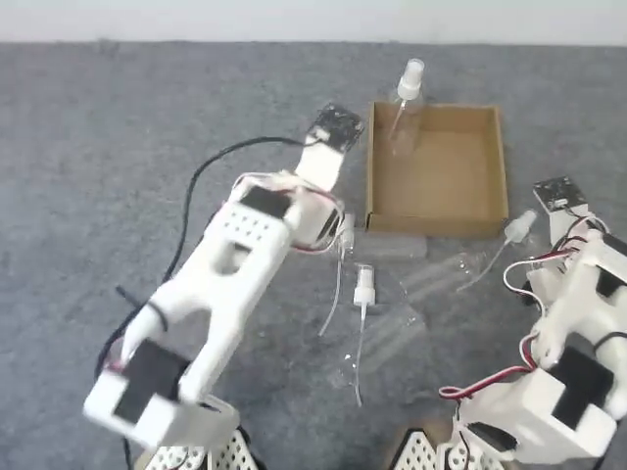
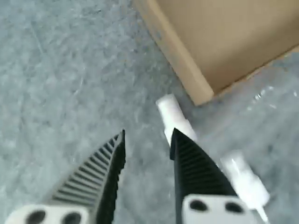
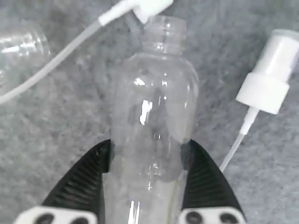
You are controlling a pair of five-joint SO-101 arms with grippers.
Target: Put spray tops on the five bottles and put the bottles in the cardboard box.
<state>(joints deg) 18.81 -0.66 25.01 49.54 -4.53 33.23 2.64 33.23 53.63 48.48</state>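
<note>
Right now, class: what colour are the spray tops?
White spray tops; the right wrist view shows them best.

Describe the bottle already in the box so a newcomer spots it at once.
Find the cardboard box on the far side of the grey table. One clear bottle stands upright inside, by its far wall. Unlike the bottles lying outside, it wears a white spray top.

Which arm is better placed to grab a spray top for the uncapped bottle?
Left. The left gripper is open, with a spray top lying right by its fingertips, next to the cardboard box. The right gripper is closed around the uncapped bottle, so it is occupied.
</note>
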